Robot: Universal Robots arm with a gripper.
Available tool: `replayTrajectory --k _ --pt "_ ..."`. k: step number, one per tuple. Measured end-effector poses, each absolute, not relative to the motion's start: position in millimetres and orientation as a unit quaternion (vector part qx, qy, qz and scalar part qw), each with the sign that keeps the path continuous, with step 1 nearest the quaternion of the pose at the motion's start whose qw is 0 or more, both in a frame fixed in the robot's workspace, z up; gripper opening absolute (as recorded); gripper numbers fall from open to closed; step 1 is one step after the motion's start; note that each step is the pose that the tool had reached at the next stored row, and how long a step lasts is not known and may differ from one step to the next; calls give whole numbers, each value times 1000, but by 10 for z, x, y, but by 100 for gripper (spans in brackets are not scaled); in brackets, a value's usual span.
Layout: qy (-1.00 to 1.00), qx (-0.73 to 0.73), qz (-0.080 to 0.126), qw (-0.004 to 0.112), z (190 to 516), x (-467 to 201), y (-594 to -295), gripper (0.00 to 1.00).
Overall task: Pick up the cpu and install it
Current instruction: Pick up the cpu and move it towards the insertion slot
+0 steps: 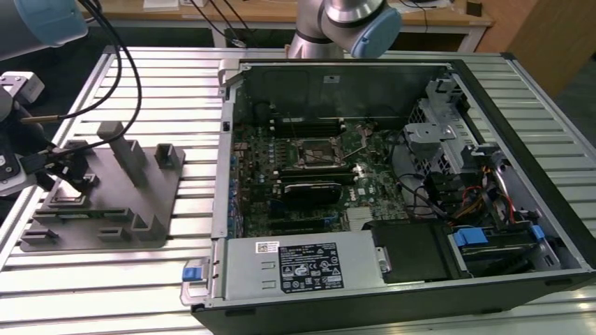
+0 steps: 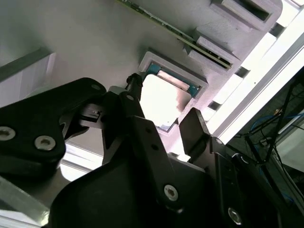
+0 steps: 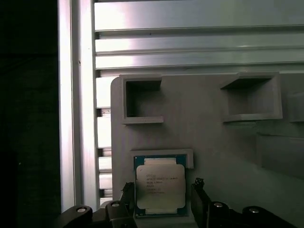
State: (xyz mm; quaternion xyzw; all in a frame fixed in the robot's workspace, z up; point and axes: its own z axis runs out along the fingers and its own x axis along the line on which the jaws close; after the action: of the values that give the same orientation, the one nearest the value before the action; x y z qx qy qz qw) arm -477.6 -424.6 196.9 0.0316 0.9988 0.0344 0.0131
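The cpu (image 3: pixel 160 191) lies in a walled pocket of the grey tray (image 3: pixel 209 142), the hand (image 3: pixel 162 186) wide astride it.

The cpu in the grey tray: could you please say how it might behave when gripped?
The cpu looks flat and rigid, so it probably won't flex. Its shiny metal top may be slippery. Lying flat in the tray pocket, it seems unlikely to roll or tip.

A ribbed silver metal worktop (image 1: pixel 102 293) caught bright light; behind it stood a wooden desk (image 1: pixel 261 14) and a brown wooden panel (image 1: pixel 549 42).
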Motion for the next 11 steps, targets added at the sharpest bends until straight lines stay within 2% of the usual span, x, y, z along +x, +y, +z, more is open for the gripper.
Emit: replayTrajectory --k 11 --pt "999 19 35 16 1940 -4775 -4239 59"
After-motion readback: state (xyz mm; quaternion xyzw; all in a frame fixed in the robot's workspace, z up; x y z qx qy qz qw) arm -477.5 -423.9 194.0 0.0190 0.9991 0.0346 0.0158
